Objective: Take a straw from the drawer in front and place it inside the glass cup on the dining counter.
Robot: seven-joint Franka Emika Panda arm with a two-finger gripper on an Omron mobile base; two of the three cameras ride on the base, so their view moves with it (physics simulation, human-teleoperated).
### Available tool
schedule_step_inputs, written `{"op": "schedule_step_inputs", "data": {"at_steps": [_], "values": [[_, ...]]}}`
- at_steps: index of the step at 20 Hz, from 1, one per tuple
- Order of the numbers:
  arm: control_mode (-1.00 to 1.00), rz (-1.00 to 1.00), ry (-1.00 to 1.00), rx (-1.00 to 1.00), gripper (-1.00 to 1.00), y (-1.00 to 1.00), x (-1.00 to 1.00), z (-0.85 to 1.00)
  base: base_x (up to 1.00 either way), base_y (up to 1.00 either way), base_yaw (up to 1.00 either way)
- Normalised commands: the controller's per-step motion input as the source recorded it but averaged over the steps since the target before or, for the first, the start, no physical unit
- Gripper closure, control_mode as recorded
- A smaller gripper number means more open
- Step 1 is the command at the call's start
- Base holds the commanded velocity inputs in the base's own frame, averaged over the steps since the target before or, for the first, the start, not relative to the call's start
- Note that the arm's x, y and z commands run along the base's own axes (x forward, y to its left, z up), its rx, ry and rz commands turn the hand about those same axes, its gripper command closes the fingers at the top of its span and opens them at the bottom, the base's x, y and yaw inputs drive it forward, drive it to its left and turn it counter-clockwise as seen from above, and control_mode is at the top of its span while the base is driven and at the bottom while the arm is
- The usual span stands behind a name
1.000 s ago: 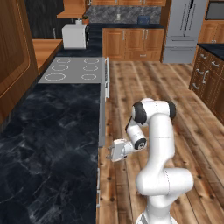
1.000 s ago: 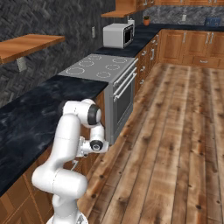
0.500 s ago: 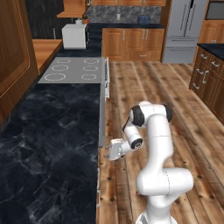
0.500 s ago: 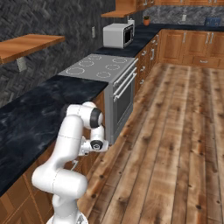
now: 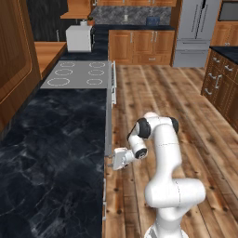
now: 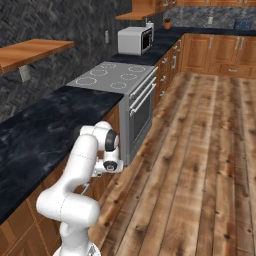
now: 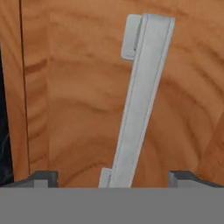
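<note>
Two dark fingertips (image 7: 43, 177) stand wide apart at the bottom of the hand view, so the pincer (image 7: 113, 179) is spread, with the silver bar handle (image 7: 138, 100) lying between them. Contact between fingertips and handle cannot be confirmed. The handle runs slightly tilted across the wooden front of the drawer (image 7: 78, 100), with its two mounting posts visible at top and bottom. A dark strip of the marble edge shows at the left border of that view.

From the left base view, the arm is folded low, with the pincer (image 5: 113, 161) pointing at the cabinet face just under the edge of the black marble bench (image 5: 51, 153). The drawer is closed, its front flush with the cabinet run. From the right base view, the pincer (image 6: 102, 169) sits against the wooden fronts below the same bench (image 6: 45, 130), beside the oven (image 6: 140, 115).

A grey cooktop (image 5: 76, 74) adjoins the bench farther along, with a white microwave (image 5: 79, 38) beyond it. A steel refrigerator (image 5: 195, 30) stands at the far wall. Wooden plank floor (image 5: 153, 97) covers the open area.
</note>
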Motion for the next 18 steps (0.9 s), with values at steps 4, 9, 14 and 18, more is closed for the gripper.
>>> {"op": "schedule_step_inputs", "data": {"at_steps": [4,9,14,18], "values": [[-1.0,0.0,0.0,0.0,-1.0,0.11,0.32,-0.31,0.0,0.0,0.0],[-1.0,0.0,0.0,0.0,-1.0,0.11,0.32,-0.33,0.0,0.0,0.0],[-1.0,0.0,-0.01,0.0,-1.0,0.08,0.2,-0.15,0.0,0.0,0.0],[-1.0,0.0,-0.03,0.0,-1.0,0.06,0.01,0.0,0.0,0.0,0.0]]}}
